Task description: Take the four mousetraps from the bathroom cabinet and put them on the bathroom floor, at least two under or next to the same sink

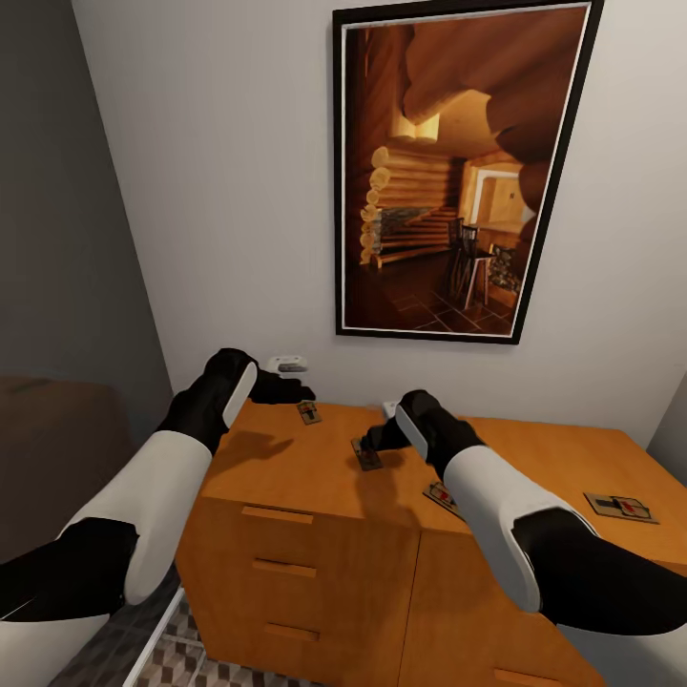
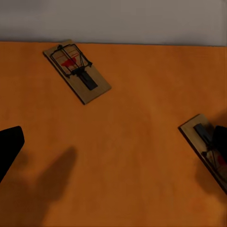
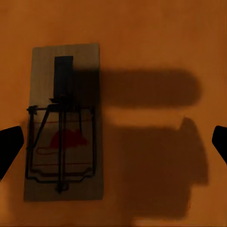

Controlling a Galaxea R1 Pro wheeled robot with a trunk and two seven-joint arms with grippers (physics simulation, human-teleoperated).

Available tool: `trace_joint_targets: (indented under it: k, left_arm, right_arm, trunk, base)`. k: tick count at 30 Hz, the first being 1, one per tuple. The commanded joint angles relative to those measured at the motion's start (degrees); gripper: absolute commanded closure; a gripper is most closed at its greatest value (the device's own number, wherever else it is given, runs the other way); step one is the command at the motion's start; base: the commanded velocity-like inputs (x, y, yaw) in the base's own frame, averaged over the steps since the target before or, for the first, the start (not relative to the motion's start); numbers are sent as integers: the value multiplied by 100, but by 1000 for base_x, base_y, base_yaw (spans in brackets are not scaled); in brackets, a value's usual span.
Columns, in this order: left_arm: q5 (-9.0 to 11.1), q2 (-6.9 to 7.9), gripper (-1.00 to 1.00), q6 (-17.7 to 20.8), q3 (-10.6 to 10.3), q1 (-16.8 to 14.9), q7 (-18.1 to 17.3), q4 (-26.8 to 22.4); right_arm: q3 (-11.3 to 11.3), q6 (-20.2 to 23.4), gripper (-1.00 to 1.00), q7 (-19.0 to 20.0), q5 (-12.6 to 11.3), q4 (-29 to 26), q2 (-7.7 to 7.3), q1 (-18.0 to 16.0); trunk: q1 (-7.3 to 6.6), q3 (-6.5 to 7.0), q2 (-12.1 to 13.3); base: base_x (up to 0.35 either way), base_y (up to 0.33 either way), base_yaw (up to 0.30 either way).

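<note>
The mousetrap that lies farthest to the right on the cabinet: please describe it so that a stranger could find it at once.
Start at the orange-brown cabinet under the big framed picture. Four mousetraps lie on its top. This mousetrap lies alone near the right end, apart from the three others, which sit by the grippers.

Four flat tan mousetraps (image 1: 308, 412) (image 1: 366, 454) (image 1: 442, 497) (image 1: 621, 507) with dark wire, spread apart atop the orange-brown cabinet (image 1: 286, 468).

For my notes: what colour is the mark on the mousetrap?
Red, clearest in the right wrist view on the mousetrap.
</note>
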Motion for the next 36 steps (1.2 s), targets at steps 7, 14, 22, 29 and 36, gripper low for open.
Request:
trace_joint_targets:
  k: [7, 14, 22, 29, 36]
  left_arm:
    - [55, -25, -100, 26, -10, -4, 34, -5]
    - [52, -52, -100, 26, -10, -4, 35, -5]
    - [50, -64, -100, 26, -10, -4, 41, -5]
    - [53, -66, -100, 31, -10, -4, 28, -6]
    - [49, -60, -100, 34, -10, -4, 25, -5]
  right_arm:
    - [19, -169, -100, -91, -37, 180, 0, -4]
    - [30, -192, -100, -116, -32, 202, 0, -1]
    - [41, -194, -100, -110, -34, 190, 0, 0]
    - [43, -186, -100, -104, -34, 179, 0, -1]
    - [43, -186, -100, -104, -32, 178, 0, -1]
  trunk:
    - [0, -7, -4]
    - [0, -7, -4]
    - [0, -7, -4]
    - [0, -7, -4]
    - [0, -7, -4]
  base:
    - [0, 0, 0]
    - [0, 0, 0]
    - [0, 0, 0]
    - [0, 14, 0]
    - [0, 135, 0]
